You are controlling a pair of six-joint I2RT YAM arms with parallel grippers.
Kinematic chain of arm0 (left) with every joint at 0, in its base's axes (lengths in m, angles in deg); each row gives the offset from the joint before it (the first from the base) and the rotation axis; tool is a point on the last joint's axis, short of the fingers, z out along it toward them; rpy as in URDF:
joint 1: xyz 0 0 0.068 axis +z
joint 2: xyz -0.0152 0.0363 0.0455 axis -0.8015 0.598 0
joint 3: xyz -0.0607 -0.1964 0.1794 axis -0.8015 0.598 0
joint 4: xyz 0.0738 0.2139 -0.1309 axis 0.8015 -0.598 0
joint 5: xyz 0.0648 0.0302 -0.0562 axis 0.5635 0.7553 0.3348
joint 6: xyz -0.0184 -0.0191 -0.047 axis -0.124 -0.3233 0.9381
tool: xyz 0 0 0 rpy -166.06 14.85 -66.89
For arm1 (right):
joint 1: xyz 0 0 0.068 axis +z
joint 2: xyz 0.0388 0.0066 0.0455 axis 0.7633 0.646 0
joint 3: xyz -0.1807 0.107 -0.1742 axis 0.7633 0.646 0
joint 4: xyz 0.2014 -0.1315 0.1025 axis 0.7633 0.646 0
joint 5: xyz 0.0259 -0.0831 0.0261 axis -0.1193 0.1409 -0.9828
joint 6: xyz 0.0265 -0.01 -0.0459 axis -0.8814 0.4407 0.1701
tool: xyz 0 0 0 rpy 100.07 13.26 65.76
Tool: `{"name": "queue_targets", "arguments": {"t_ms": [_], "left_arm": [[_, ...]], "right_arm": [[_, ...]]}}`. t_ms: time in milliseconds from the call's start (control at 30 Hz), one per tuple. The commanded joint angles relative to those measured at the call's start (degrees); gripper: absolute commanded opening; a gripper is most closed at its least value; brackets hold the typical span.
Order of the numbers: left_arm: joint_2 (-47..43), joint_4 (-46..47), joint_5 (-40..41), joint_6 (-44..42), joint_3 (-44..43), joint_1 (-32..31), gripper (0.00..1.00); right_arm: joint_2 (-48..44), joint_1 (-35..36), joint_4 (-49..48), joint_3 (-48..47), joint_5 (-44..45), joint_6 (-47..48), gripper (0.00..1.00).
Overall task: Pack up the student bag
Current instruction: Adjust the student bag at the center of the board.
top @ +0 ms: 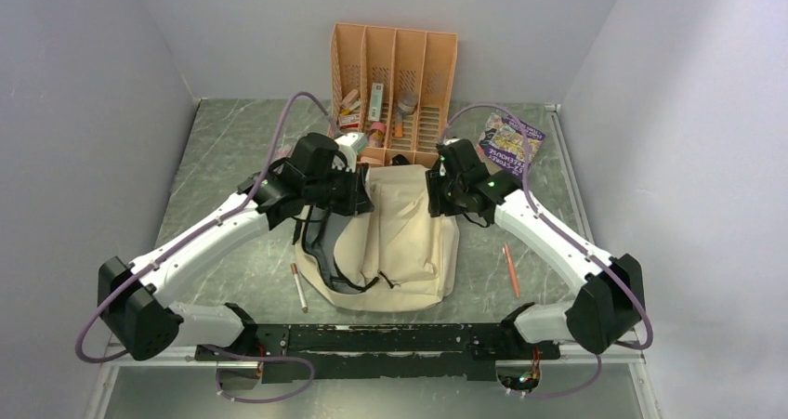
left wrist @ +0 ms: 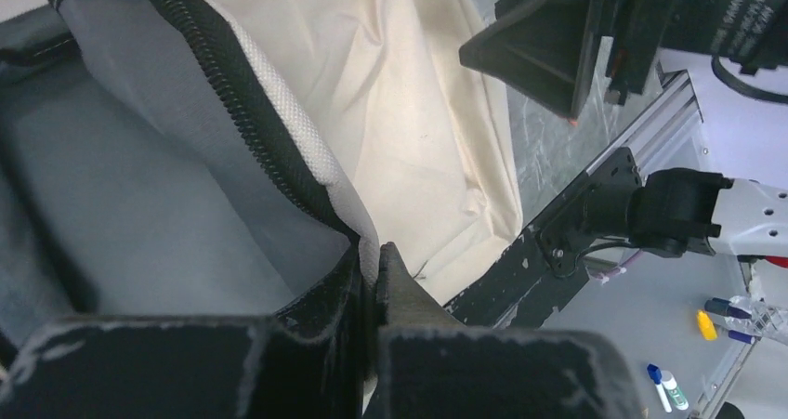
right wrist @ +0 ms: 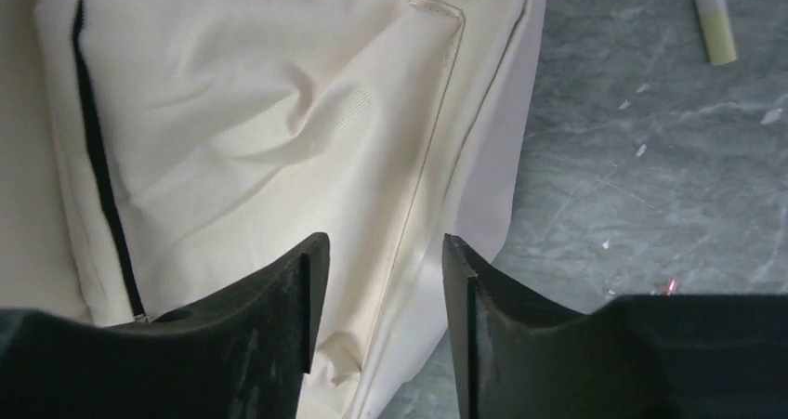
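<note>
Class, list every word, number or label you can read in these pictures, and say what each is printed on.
Nothing reads clearly.
The purple booklet: cover lettering, too small and tilted to read.
Things in the orange organiser: labels too small to read.
The student bag: no print shows.

Cream student bag (top: 400, 238) – unzipped, flat, table centre.
</note>
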Motion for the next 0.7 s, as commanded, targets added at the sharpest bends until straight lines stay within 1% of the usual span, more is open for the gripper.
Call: {"name": "queue_targets", "arguments": {"t_ms": [0,67,133,233,267,300,433,500,533,600,667], "left_arm": [[3.2,7.4,-1.0,1.2,-1.1,-2.2,0.05],[5.0,8.4,-0.6,2.0,-1.8,-3.4,0.05],[7.3,9.5,-0.1,3.0,-2.5,-4.6,0.05],[10.6,10.8,-0.4,4.6,-3.6,-6.7,0.05],[11.8,11.4,-0.5,5.0,-4.0,-7.4,0.08],[12.8,11.9,-0.4,5.3,-4.3,-8.3,0.14],[16.4,12.9,0.8,6.1,-5.2,-11.1,0.48],[17.5,13.0,1.5,6.4,-5.0,-12.0,0.62],[17.8,13.2,2.1,6.5,-4.6,-12.3,0.72],[18.1,13.5,2.6,6.7,-3.6,-12.4,0.76],[18.2,14.4,2.4,6.8,-1.9,-12.5,0.77]], "right_arm": [[-5.5,0.0,-6.4,2.5,5.0,-3.7,0.57],[-7.7,0.1,-7.5,3.7,6.1,-4.7,0.64],[-10.4,0.0,-8.0,4.6,7.5,-5.9,0.67],[-14.3,-0.1,-8.9,6.5,9.2,-8.1,0.68],[-15.6,-0.3,-9.2,7.2,9.6,-8.6,0.68],[-16.8,-0.4,-9.4,7.7,10.0,-9.2,0.68],[-20.3,-0.9,-9.4,9.2,12.0,-10.7,0.68],[-21.1,-1.2,-9.3,9.5,12.6,-11.1,0.68],[-21.4,-1.3,-9.1,9.7,12.9,-11.3,0.68],[-22.0,-1.4,-9.4,10.0,13.1,-11.6,0.68],[-22.2,-1.5,-9.6,10.2,12.9,-11.9,0.68]]}}
